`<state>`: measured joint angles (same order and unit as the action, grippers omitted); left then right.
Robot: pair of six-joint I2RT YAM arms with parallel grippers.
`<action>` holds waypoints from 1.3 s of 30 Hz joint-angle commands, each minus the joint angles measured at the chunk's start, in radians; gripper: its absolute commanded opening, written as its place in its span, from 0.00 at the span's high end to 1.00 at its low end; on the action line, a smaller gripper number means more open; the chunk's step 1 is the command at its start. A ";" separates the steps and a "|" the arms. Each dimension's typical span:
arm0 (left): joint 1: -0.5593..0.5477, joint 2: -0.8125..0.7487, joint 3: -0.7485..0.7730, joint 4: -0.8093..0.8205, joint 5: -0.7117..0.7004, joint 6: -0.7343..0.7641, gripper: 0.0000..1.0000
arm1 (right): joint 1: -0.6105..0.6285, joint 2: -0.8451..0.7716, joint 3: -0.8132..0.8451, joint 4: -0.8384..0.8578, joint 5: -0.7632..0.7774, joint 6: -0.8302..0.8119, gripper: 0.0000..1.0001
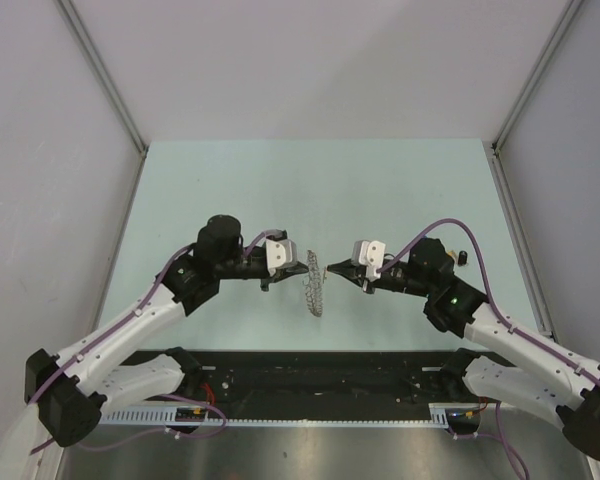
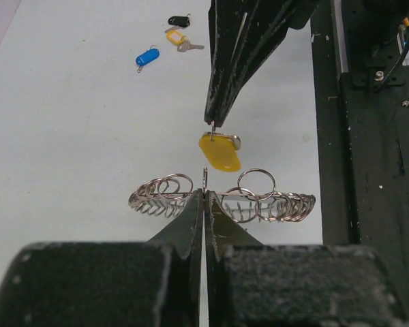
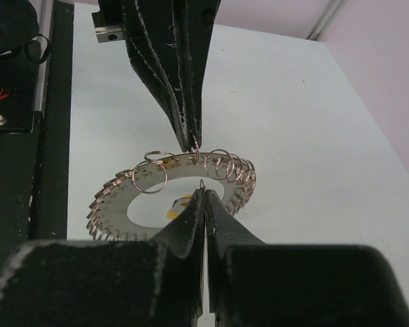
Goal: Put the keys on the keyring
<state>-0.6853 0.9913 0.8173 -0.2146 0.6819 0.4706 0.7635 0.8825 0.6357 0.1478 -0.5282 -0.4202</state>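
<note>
Top external view: keyring (image 1: 315,283) is held on edge between the two arm tips; cannot tell if its lower edge touches the table (image 1: 280,180).
Left gripper (image 2: 204,194): jaws pressed together on keyring rim, with small split rings (image 2: 256,182) strung along the rim on both sides of the pinch.
Right gripper (image 2: 213,122): jaws clamped on the little loop of the yellow key (image 2: 220,151); key hangs just beside keyring rim, opposite the left pinch.
Loose keys: blue key (image 2: 147,57), black key (image 2: 178,20) and second yellow key (image 2: 175,35) lie close together on the table, well apart from keyring, on the right arm's side.
Right wrist view: yellow key shows against the keyring hole.
</note>
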 commanded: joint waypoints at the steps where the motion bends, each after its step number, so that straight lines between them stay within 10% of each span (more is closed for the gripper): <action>1: -0.005 0.001 0.034 0.106 0.064 -0.070 1.00 | 0.016 -0.001 0.001 0.035 0.016 -0.031 1.00; 39: -0.020 0.020 0.046 0.092 0.047 -0.075 1.00 | 0.037 0.010 0.001 0.068 -0.007 -0.012 1.00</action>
<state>-0.6968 1.0138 0.8177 -0.1516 0.7105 0.3836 0.7948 0.8940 0.6357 0.1558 -0.5137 -0.4412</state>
